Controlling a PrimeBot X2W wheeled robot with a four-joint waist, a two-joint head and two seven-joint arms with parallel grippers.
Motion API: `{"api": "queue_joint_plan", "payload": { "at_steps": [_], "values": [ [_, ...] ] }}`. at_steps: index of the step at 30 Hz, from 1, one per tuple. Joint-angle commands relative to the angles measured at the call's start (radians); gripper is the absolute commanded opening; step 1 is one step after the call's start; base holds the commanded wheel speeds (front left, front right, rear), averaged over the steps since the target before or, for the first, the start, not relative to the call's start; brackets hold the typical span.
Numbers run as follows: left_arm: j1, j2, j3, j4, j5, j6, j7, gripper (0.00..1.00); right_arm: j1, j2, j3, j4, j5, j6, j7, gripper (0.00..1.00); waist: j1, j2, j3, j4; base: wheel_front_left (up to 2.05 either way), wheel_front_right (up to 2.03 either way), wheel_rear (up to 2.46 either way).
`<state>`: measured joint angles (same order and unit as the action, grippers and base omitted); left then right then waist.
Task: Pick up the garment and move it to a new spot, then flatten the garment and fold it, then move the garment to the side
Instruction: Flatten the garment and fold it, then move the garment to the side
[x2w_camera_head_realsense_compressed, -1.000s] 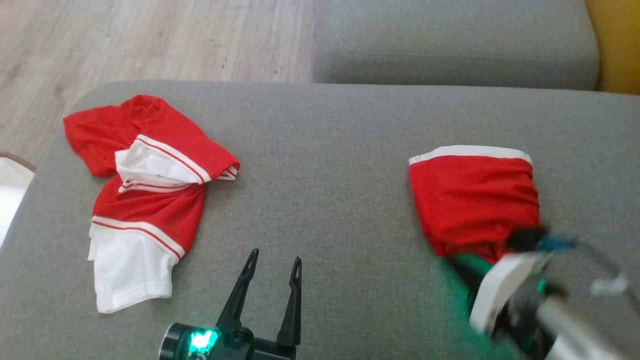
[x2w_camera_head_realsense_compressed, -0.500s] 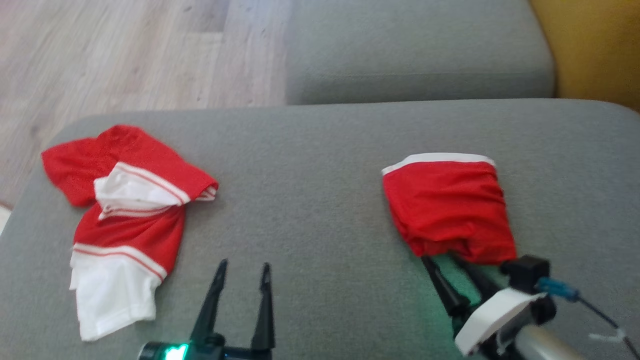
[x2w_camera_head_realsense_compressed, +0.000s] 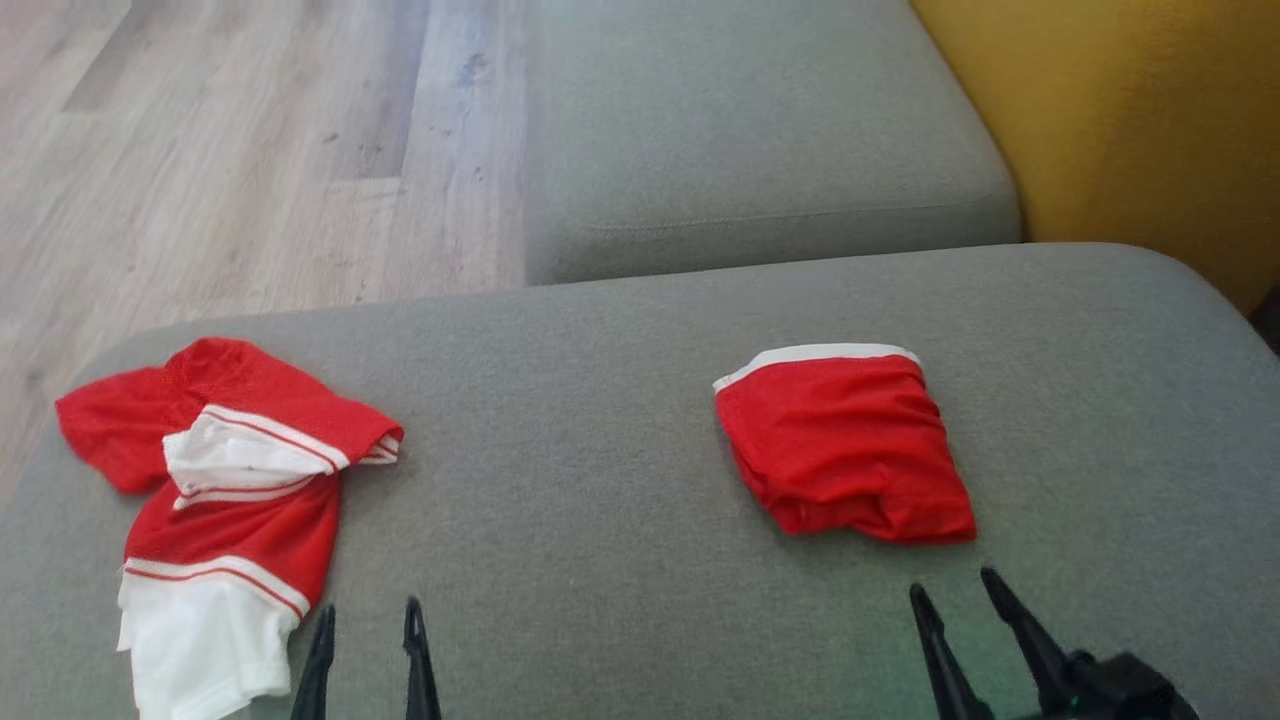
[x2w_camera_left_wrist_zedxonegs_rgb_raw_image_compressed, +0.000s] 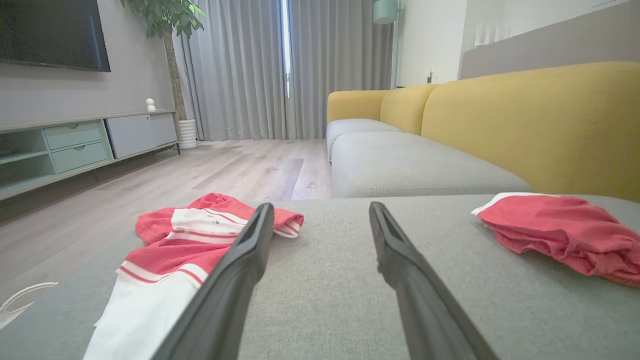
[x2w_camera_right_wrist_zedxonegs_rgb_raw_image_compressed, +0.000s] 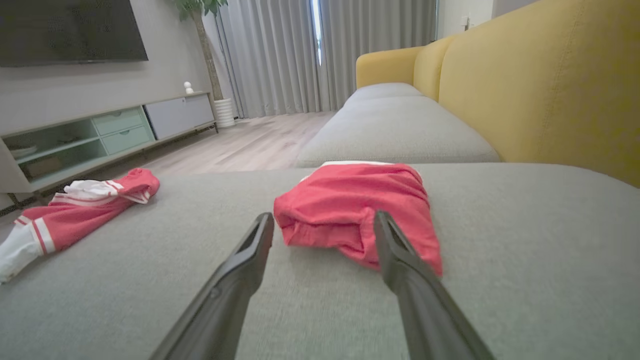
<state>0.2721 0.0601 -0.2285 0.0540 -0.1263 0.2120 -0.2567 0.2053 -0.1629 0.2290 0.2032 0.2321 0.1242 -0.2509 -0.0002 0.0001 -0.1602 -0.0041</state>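
Folded red fabric garment with a white waistband (x2w_camera_head_realsense_compressed: 845, 450) lies flat on the right half of the grey fabric sofa cushion (x2w_camera_head_realsense_compressed: 600, 400), free of both hands.
Move-to-side step looks finished. I'd back the right hand (x2w_camera_head_realsense_compressed: 950, 583) straight off, keeping its fingers clear of the loose near edge so the fold doesn't drag open. Right hand is spread wide and empty, tips just short of that edge; head view shows a gap. Left hand (x2w_camera_head_realsense_compressed: 368, 607) is also wide and empty, beside the crumpled red-and-white striped jersey (x2w_camera_head_realsense_compressed: 235, 470) at the cushion's left end, well apart from the fold.
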Motion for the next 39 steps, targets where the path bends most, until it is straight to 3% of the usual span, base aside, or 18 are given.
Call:
{"api": "queue_joint_plan", "payload": {
  "at_steps": [1,5,16,39],
  "values": [
    [-0.032,-0.008,0.045,-0.026,0.019,-0.001,-0.005,1.00,-0.047,0.000,0.005,-0.045,-0.024,0.007,-0.011,1.00,0.0002,-0.0001,-0.007,-0.008,0.00,0.00,0.00],
    [-0.011,-0.005,0.068,-0.018,0.046,-0.018,-0.005,1.00,-0.025,0.036,-0.037,-0.060,-0.051,0.007,-0.011,1.00,0.0002,-0.0001,-0.015,-0.013,0.00,0.00,0.00],
    [0.009,-0.007,0.076,-0.007,0.054,-0.072,-0.005,1.00,-0.015,0.061,-0.091,-0.065,-0.090,0.007,-0.011,1.00,0.0002,-0.0001,-0.009,-0.008,0.00,0.00,0.00],
    [0.009,-0.009,0.083,-0.006,0.071,-0.100,-0.005,1.00,-0.023,0.061,-0.106,-0.061,-0.097,0.007,-0.011,1.00,0.0002,-0.0001,0.003,-0.014,0.00,0.00,0.00]
  ]
}}
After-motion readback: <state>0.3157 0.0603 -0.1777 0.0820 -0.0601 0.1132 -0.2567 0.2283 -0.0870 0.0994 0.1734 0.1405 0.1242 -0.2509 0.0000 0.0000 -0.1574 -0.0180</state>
